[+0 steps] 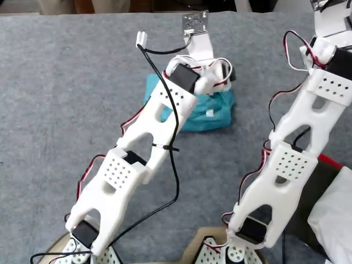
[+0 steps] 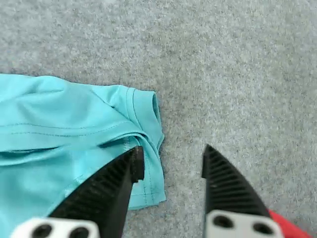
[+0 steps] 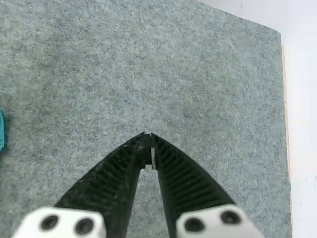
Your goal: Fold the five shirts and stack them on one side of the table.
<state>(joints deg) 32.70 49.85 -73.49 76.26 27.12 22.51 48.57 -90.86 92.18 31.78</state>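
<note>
- On the far middle of the grey worktop (image 1: 66, 82), we see one teal shirt (image 1: 212, 113). It lies bunched in a small heap, and the wrist of the left arm covers a part of it.
- Over this shirt hangs the left end effector (image 2: 172, 153), with its jaws standing wide apart and nothing between them. One black finger (image 2: 119, 183) is above the hemmed edge of the shirt, and the other is above bare grey felt just beside it. We cannot tell whether the finger touches the cloth.
- In the left wrist view, a short sleeve (image 2: 141, 106) with a stitched hem is folded over the body of the shirt.
- The right end effector (image 3: 149, 141) is closed, its toothed tips meet and grip nothing. It is over bare worktop, well apart from the shirt, near the far right corner.
- At the near right edge of the high view lies a white bundle (image 1: 335, 214), with a red piece (image 1: 330, 160) near it. We cannot tell what these two are.
</note>
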